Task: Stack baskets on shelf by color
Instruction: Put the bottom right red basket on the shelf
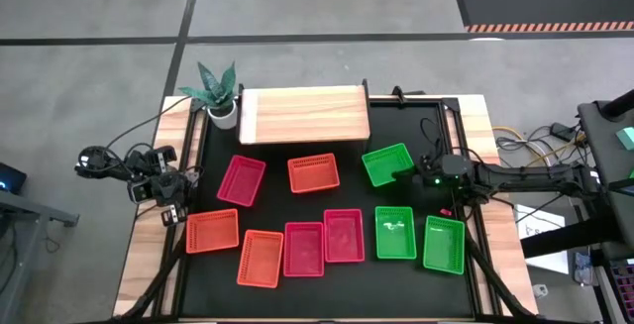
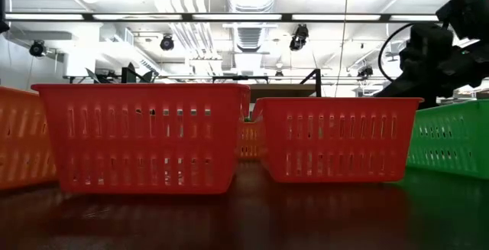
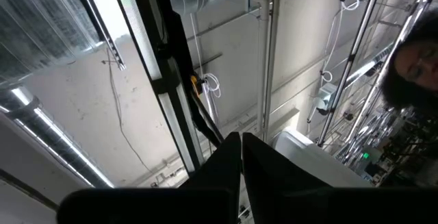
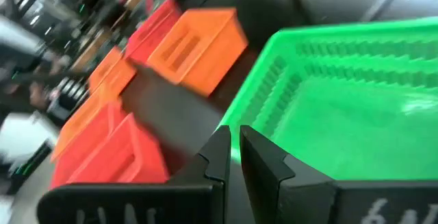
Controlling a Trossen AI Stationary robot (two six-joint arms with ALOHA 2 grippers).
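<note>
Nine mesh baskets lie flat on the black table: red ones [image 1: 241, 180] [image 1: 304, 249] [image 1: 344, 235], orange ones [image 1: 313, 173] [image 1: 212, 231] [image 1: 261, 258], green ones [image 1: 387, 163] [image 1: 395, 233] [image 1: 444, 244]. The wooden shelf [image 1: 305, 114] stands bare at the far edge. My right gripper [image 1: 421, 172] [image 4: 234, 138] is shut, low beside the far green basket's [image 4: 342, 107] right-hand wall. My left gripper [image 1: 163, 187] [image 3: 241, 142] is shut at the table's left edge and points up at the ceiling. My right gripper's shut fingertips [image 4: 222, 145] stand right at the outer wall of the far green basket, near its corner [image 4: 236, 125], coming level from the table's right. I cannot tell whether they touch it. The basket sits flat on the table.
A potted plant [image 1: 217, 94] stands just left of the shelf. In the low view two red baskets [image 2: 141, 135] [image 2: 336, 139] fill the front, with a green one [image 2: 451, 139] to the right. Bare tabletop lies between the shelf and the far row of baskets.
</note>
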